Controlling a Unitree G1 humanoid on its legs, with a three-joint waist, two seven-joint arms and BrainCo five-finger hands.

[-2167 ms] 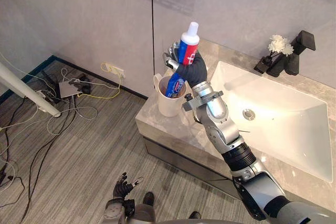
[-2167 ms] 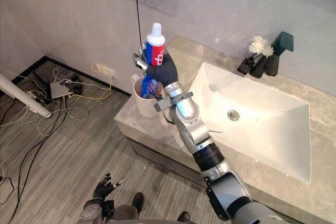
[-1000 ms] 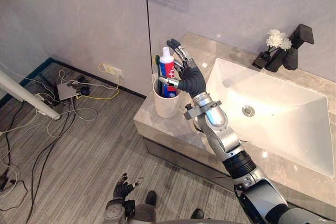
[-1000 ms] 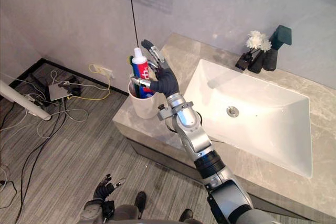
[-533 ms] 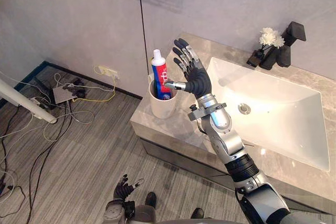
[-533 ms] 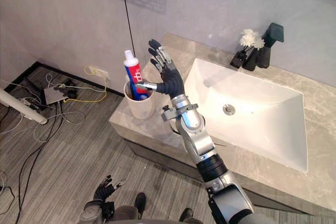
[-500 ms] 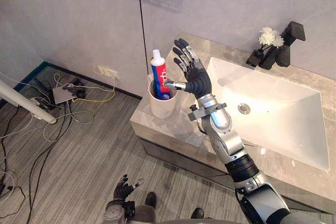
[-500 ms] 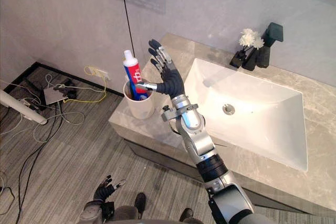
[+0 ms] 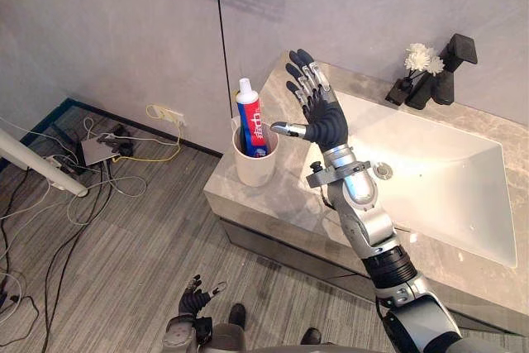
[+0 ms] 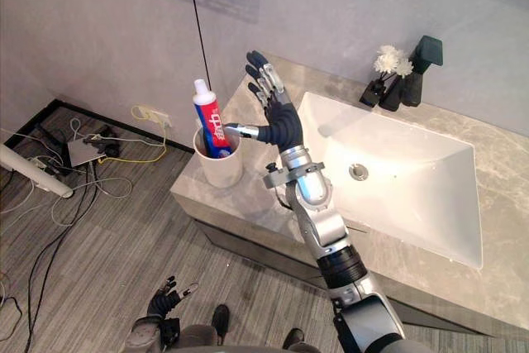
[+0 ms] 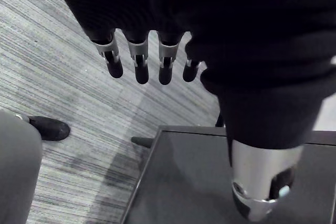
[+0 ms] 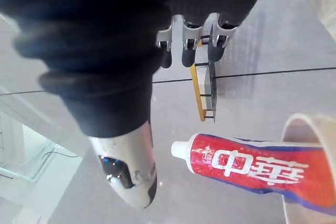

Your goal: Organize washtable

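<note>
My right hand (image 9: 321, 121), fingers spread and empty, hovers just beside the toothpaste tube (image 9: 250, 117) standing cap-up in the white cup (image 9: 252, 167) on the washtable (image 9: 273, 200) corner — this placement looks done, with little apparently left — while my left hand (image 9: 194, 299) hangs open.

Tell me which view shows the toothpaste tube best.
The right wrist view: the toothpaste tube is close, cap to body, sticking out of the white cup. Both eye views show it small, upright in that cup.
</note>
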